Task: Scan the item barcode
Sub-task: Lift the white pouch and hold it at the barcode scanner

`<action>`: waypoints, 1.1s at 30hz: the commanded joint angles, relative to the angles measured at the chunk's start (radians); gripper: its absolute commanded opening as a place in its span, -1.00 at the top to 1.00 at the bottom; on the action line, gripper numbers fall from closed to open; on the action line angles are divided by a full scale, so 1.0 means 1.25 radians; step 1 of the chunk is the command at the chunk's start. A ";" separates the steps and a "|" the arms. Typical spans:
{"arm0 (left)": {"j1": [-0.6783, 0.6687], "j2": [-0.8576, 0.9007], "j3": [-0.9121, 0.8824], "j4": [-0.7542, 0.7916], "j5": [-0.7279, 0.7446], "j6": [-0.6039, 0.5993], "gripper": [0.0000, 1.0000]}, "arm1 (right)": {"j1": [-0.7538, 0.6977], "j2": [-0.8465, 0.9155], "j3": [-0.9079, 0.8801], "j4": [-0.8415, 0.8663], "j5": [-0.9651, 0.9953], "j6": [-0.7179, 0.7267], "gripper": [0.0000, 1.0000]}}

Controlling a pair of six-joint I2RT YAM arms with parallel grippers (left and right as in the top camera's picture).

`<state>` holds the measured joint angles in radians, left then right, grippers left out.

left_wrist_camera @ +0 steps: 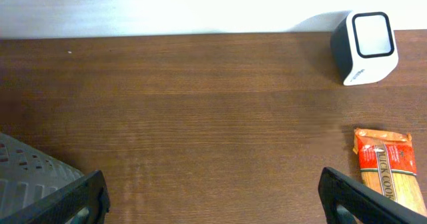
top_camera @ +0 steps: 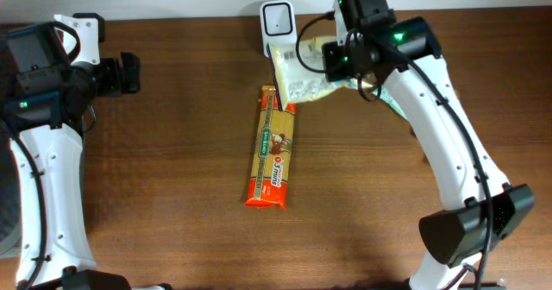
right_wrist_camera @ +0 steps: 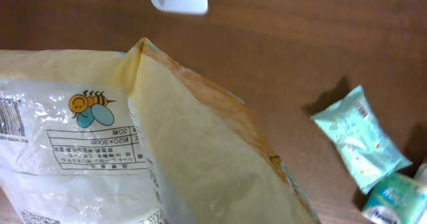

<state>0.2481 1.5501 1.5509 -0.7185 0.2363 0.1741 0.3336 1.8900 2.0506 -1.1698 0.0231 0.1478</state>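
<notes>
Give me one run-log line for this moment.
step: bag held beside scanner | right gripper: shut on bag | left gripper: open, empty | pasta packet: on table

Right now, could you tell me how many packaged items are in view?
4: a yellow bag lifted beside the scanner, a pasta pack flat mid-table, and two teal packets by the right arm; others may be hidden.
</notes>
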 commanded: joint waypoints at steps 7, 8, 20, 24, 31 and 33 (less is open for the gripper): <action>0.003 -0.010 0.003 -0.001 0.009 -0.007 -0.98 | 0.054 0.046 0.053 0.204 0.292 -0.238 0.92; 0.003 -0.010 0.003 -0.001 0.009 -0.007 -0.98 | 0.073 0.068 0.053 0.289 0.391 -0.335 0.92; 0.003 -0.010 0.003 0.000 0.009 -0.007 -0.99 | 0.082 0.259 0.053 1.017 0.440 -1.036 0.92; 0.003 -0.010 0.003 -0.001 0.009 -0.007 -0.98 | 0.081 0.315 0.053 1.102 0.395 -1.079 0.92; 0.002 -0.010 0.003 0.000 0.009 -0.007 -0.98 | 0.068 0.358 0.053 1.203 0.343 -1.079 0.92; 0.003 -0.010 0.003 -0.001 0.009 -0.007 -0.98 | 0.061 0.374 0.053 1.210 0.329 -1.079 0.92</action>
<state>0.2481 1.5501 1.5509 -0.7181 0.2363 0.1741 0.4248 2.3333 2.0998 0.3241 0.4713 -1.2049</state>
